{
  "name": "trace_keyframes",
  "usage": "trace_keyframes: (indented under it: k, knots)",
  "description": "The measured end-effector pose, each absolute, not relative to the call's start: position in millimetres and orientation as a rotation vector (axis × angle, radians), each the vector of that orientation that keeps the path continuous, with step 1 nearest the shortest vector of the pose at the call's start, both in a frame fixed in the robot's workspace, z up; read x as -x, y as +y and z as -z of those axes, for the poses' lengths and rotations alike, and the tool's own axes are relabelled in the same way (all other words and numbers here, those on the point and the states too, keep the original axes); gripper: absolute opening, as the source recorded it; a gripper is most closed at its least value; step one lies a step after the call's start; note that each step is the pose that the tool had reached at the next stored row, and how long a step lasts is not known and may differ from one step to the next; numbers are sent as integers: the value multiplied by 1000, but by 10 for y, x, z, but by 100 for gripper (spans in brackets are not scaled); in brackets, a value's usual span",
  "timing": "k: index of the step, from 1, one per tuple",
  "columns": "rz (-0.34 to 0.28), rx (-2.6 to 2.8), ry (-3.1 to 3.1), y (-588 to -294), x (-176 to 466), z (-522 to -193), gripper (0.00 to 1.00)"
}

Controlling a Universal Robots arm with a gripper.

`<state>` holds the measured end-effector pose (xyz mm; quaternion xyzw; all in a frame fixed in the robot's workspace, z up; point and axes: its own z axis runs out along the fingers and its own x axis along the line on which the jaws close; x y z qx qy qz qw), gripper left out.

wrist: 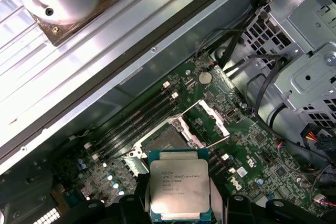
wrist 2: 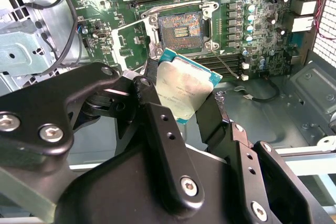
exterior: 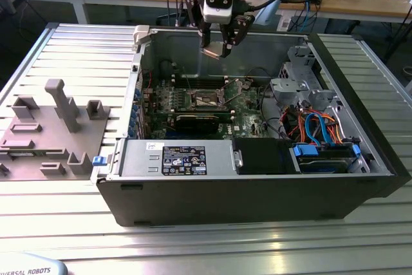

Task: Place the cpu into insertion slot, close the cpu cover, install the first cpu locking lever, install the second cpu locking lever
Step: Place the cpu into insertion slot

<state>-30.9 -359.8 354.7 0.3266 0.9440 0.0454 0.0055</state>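
Gripper (exterior: 217, 50) clamped on cpu (wrist 2: 186, 90) by two opposite edges, hanging above open insertion slot (wrist 2: 178, 29), not touching. Chip light, stiff, flat; underside contacts probably fragile, so edge hold seems right; smooth sides may slip.

The gripper (exterior: 217, 46) is held above the open computer case (exterior: 225, 198), with the cpu (exterior: 214, 51) clamped between its fingers, well apart from the insertion slot (exterior: 209, 100) on the green circuit board (exterior: 248, 120) below. A grey fixture tray (exterior: 58, 133) is seen on the ribbed table (exterior: 193, 249), beside the case at the exterior view's left
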Motion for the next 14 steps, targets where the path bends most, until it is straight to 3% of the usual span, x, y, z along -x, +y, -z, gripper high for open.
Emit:
trace_keyframes:
  k: [14]
  knots:
    - [-142,-1035,2951,-3598,309,-3547,54]
